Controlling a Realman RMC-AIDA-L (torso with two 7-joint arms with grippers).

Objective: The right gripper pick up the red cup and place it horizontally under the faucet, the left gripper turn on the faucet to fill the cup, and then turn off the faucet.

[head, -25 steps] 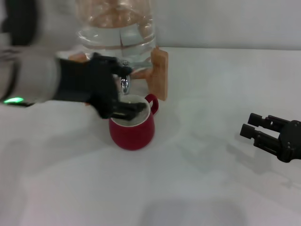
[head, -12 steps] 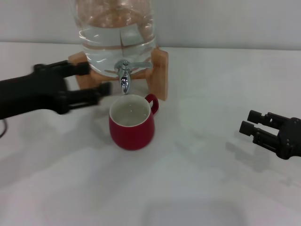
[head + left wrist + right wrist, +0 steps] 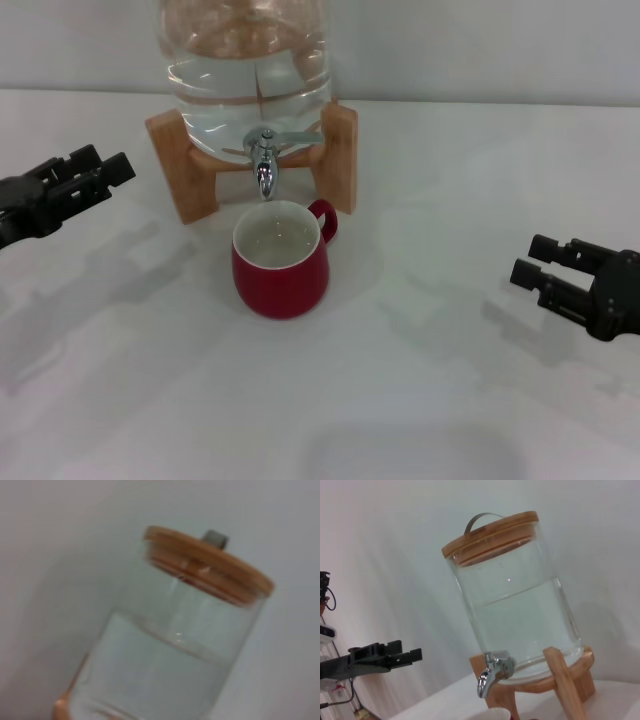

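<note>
Under the faucet (image 3: 264, 162) the red cup (image 3: 280, 262) is sitting upright on the worktop (image 3: 430, 390), while the left gripper (image 3: 100, 172) and right gripper (image 3: 532, 262) are hanging well off to either side, fingers apart, holding nothing.

The head camera looks down from above at the white table (image 3: 420, 400), while both wrist cameras sit low and look sideways at the glass jar (image 3: 520, 610), the left one closer, and all three see that jar.
</note>
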